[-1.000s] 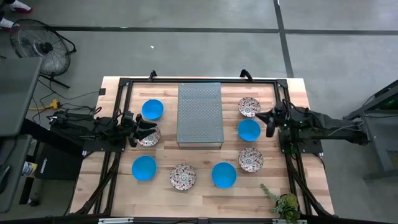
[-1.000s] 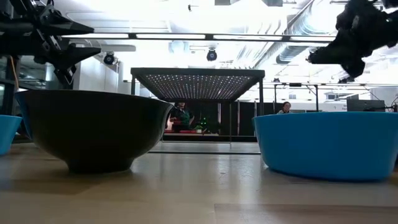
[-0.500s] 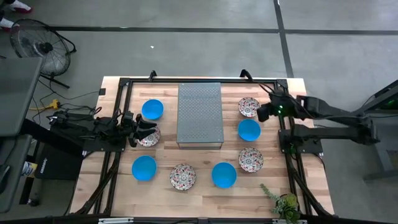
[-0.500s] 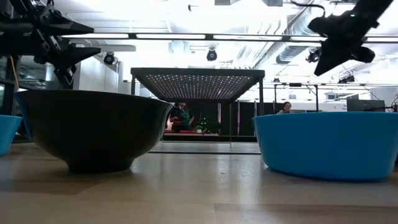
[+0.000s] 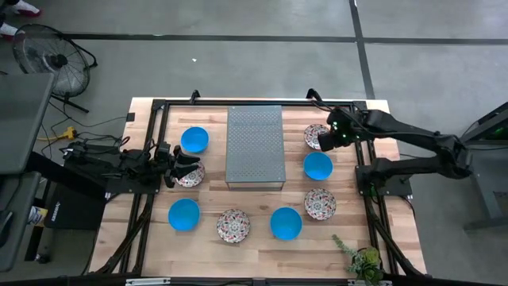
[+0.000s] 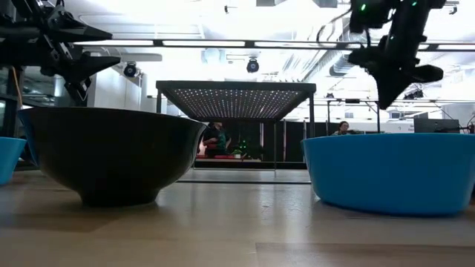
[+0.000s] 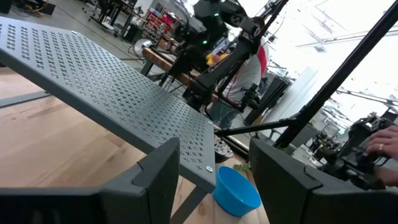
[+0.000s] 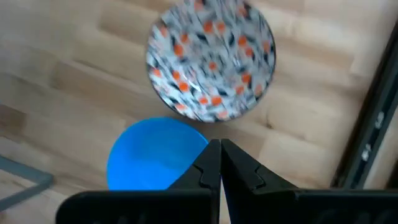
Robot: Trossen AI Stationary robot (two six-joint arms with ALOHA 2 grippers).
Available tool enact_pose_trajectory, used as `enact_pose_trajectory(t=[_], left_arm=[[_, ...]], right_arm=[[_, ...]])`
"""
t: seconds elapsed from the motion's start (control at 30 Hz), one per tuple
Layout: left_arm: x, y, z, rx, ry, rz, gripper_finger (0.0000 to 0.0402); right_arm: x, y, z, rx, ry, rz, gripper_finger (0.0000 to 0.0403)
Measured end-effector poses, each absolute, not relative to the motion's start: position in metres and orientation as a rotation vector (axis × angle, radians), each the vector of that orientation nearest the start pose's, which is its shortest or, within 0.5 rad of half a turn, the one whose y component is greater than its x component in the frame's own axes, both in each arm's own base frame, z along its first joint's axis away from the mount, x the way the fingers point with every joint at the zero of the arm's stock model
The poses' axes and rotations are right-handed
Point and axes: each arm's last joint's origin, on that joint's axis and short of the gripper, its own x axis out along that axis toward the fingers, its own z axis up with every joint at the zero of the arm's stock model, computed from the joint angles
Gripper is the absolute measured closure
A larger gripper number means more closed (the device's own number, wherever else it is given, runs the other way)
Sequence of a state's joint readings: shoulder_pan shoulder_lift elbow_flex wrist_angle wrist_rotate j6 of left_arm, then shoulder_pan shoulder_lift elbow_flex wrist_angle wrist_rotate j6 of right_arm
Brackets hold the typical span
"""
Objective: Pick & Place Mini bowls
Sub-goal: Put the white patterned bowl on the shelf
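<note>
Mini bowls, eight, small, round, shallow, on the wooden tabletop around a grey perforated slab.

Blue, plain, four: one left of the slab near the far edge; one at near left; one at near centre; one just right of the slab.

Patterned, white with red and dark flecks, four: one left of the slab, partly under the left tool; one at near centre, between two blue bowls; one at near right; one at far right, partly covered by the right tool. All sit upright and apart from each other.

Left arm: stretched low across the left side of the tabletop, pointing toward the slab. Left tool: fingers spread, nothing between them, over the patterned bowl beside the slab; whether it touches the rim cannot be told.

Right arm: reaching in from the right, bent toward the far right corner, wrist pointing down. Right tool: fingers pressed together, holding nothing, raised above the far-right patterned bowl and the blue bowl next to it.

Small plant at the near right corner.
</note>
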State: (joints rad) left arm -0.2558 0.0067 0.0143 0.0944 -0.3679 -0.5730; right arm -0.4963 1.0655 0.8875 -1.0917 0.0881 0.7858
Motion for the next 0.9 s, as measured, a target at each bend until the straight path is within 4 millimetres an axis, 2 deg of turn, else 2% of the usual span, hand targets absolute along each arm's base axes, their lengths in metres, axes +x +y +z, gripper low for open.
enact_pose_trajectory(t=[0.2, 0.43, 0.57, 0.9], left_arm=[[0.094, -0.014, 0.177, -0.603, -0.127, 0.081, 0.0211], [0.094, -0.014, 0.177, -0.603, -0.127, 0.081, 0.0211], [0.094, -0.014, 0.177, -0.603, -0.127, 0.082, 0.0211], [0.094, -0.014, 0.177, -0.603, -0.127, 0.081, 0.0211]], right_arm=[[0.159, -0.097, 0.242, 0.97, 1.116, -0.989, 0.0385], [0.164, -0.108, 0.231, 1.005, 1.155, -1.031, 0.0296], [0.163, -0.116, 0.226, 1.011, 1.17, -1.072, 0.0262], [0.162, -0.143, 0.209, 1.104, 1.177, -1.111, 0.0254]])
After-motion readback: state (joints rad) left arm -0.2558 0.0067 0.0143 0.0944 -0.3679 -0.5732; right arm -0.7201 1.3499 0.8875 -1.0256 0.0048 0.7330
